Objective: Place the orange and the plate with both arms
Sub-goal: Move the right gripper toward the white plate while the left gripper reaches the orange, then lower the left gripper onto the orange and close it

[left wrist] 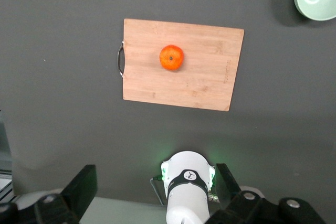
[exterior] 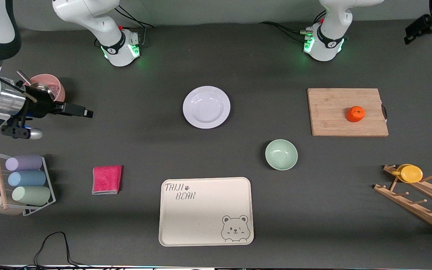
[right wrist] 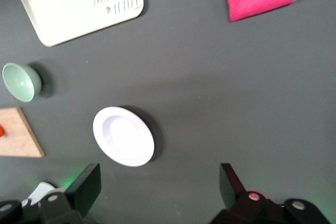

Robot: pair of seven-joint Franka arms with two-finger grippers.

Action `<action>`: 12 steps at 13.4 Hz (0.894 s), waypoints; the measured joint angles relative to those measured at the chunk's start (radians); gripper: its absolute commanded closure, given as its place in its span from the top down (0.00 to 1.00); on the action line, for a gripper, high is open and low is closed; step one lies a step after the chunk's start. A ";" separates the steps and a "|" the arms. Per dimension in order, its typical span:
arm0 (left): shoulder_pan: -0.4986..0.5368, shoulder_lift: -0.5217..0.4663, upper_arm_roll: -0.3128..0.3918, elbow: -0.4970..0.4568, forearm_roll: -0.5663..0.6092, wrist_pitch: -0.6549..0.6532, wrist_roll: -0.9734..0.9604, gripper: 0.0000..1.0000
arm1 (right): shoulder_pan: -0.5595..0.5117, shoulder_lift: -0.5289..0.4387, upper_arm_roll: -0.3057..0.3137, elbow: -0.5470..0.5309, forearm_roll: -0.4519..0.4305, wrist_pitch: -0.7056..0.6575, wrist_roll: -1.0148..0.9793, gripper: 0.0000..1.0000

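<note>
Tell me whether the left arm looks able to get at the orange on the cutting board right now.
Probably yes. The orange sits alone in the open on the wooden cutting board at the left arm's end of the table, nothing beside or over it. The left gripper hangs open above, holding nothing.

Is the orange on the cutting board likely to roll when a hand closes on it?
Probably: the orange is round and sits loose on the flat cutting board. Its dimpled skin should give some grip.
</note>
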 measured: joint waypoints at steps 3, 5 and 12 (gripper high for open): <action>0.000 -0.057 0.001 -0.104 0.001 0.071 0.000 1.00 | 0.033 0.035 0.003 -0.037 0.102 0.001 -0.055 1.00; 0.000 -0.041 0.002 -0.176 0.003 0.161 0.000 1.00 | 0.037 0.094 0.003 -0.047 0.165 0.007 -0.082 1.00; 0.046 0.038 0.020 -0.547 0.005 0.636 0.000 1.00 | 0.063 0.172 0.004 -0.115 0.283 0.027 -0.217 1.00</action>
